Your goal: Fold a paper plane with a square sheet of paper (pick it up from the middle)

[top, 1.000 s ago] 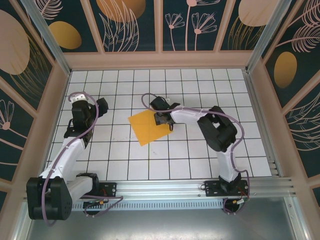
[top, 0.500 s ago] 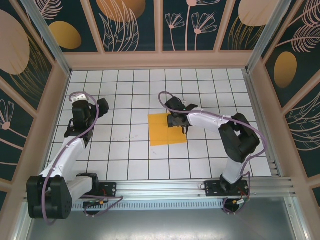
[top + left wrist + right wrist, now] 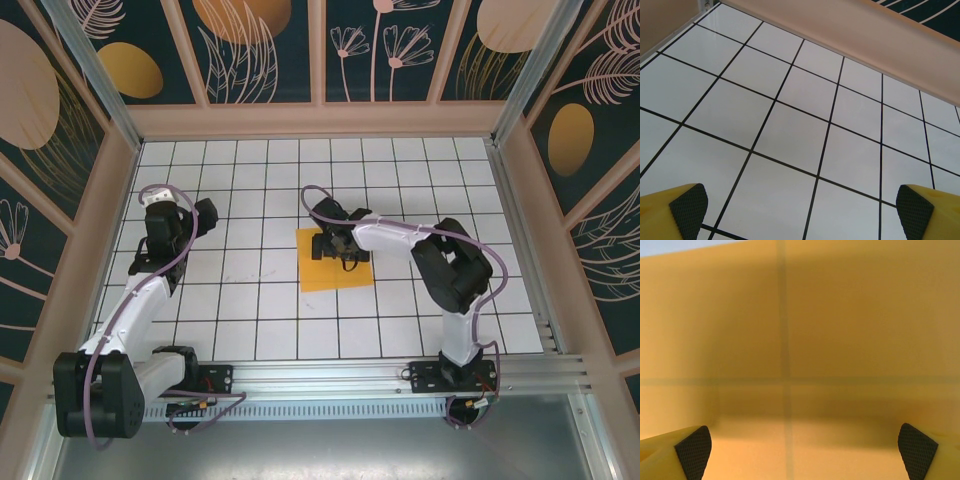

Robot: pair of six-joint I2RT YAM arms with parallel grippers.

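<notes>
Right hand [image 3: 335,246], jaws wide, over the flat orange-yellow square paper sheet [image 3: 335,277]; left hand [image 3: 801,206], also wide, over the white-tiled worktop [image 3: 250,300] at left.

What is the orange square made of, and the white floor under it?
The orange square looks like thin, matte paper: grid lines show faintly through it. The white floor looks smooth and slightly glossy, with a soft sheen; it could be plastic or coated board.
</notes>
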